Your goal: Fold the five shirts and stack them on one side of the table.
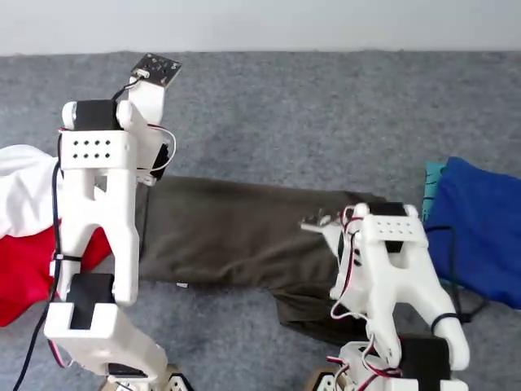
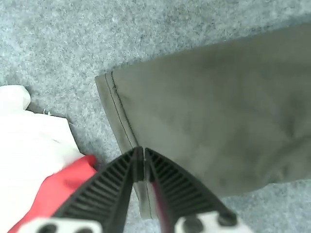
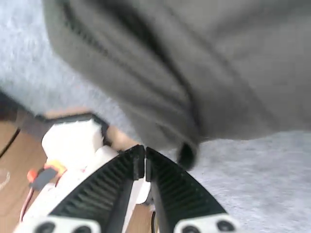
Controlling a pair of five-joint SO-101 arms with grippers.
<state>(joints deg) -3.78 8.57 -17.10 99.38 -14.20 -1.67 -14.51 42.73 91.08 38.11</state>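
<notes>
At the far left a white shirt (image 1: 20,191) lies crumpled on top of a red shirt (image 1: 24,269), both unfolded. Just beside them the left gripper (image 2: 139,158) sits with its jaws pressed together, the tips well above the stitched hem of the olive shirt (image 1: 236,232). No cloth is pinched. The olive shirt stretches across the middle of the table (image 1: 285,106), with 1 flap trailing toward the near edge. Over its right part the right gripper (image 3: 145,153) also has its jaws closed, the tips against a bunched fold of the fabric. Whether it has a hold there is unclear. Further right, a teal cloth (image 1: 431,183) peeks out from behind the loose blue shirt (image 1: 480,228).

A thin pinch on the hem could slip as soon as the cloth is pulled. If the 2 arms pull unevenly, the fold would skew. The left arm is close enough to the white and red heap to drag it, and the trailing flap could slide off the near edge.

There is no bin or tray; the table carries all the cloth, and no folded stack has been started.
</notes>
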